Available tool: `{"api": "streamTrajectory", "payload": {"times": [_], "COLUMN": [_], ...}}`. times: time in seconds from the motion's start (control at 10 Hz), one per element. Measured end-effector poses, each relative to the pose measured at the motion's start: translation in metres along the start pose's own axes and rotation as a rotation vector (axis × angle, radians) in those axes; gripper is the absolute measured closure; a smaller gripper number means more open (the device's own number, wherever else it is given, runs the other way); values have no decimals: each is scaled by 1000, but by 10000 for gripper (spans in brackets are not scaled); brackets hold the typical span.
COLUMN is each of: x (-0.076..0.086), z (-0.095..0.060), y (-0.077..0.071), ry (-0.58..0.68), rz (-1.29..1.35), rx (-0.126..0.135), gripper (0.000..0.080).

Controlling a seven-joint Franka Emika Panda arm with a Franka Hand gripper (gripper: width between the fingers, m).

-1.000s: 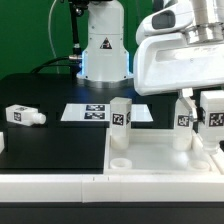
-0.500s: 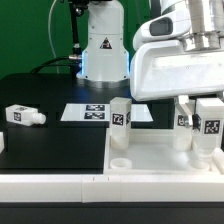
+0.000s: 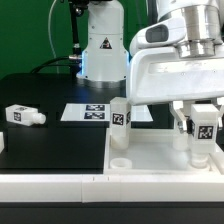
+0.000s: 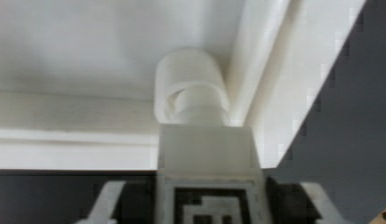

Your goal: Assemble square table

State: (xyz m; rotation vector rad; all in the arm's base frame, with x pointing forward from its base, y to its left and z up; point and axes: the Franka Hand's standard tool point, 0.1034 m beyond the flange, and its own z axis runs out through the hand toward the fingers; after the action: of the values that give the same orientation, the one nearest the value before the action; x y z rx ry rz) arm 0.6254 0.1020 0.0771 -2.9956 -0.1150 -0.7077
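Hand (image 3: 203, 126) hangs over the desk (image 3: 50, 150) at the exterior view's right, its jaws set narrow around a short white tagged leg (image 3: 203, 142). This leg is held upright with the tag facing the exterior camera. In the wrist view the tagged leg (image 4: 204, 130) points its rounded far end at the white square slab (image 4: 83, 40), close beside the raised rim; I cannot tell whether it is seated.

A second leg (image 3: 120, 115) stands upright at the square slab's (image 3: 150, 165) far corner on the exterior view's left. An open round socket (image 3: 119, 160) shows at the near corner on that side.

A third leg (image 3: 22, 116) lies on its side toward the desk's edge at the exterior view's left, well apart from the slab. The marker board (image 3: 95, 112) lies flat between the third leg and the second.
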Motion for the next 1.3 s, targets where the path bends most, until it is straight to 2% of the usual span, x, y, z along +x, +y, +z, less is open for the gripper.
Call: {"api": "streamTrajectory", "payload": {"times": [0.4, 0.8, 0.9, 1.0, 1.1, 1.2, 1.3], "x": [-9, -9, -9, -10, -10, -5, 2], "z": [8, 9, 9, 9, 9, 5, 1], "y": [0, -3, -3, -3, -6, -12, -15], "ry": [-13, -2, -3, -4, -28, -45, -67], "rz": [4, 1, 1, 1, 19, 40, 60], "rx": [-2, -4, -4, -4, 6, 18, 29], "gripper": [517, 517, 457, 276, 276, 176, 158]}}
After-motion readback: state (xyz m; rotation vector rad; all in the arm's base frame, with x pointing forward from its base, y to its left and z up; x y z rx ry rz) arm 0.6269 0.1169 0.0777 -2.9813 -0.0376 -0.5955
